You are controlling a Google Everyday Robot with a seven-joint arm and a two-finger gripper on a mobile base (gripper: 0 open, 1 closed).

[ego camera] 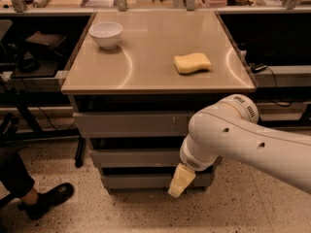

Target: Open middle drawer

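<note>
The grey cabinet has three closed drawer fronts. The middle drawer [131,158] is a plain flat grey front, shut, between the larger scratched top front [126,124] and the smallest bottom front [133,181]. My gripper [178,182] is cream-coloured and points down at the end of the white arm [228,135]. It hangs in front of the bottom front's right part, just below the middle drawer's lower edge. The arm hides the right ends of the middle and top fronts.
A white bowl [106,34] and a yellow sponge [192,62] lie on the tan cabinet top [146,76]. A person's black shoe [48,200] is on the speckled floor at left. Dark desks with cables flank the cabinet.
</note>
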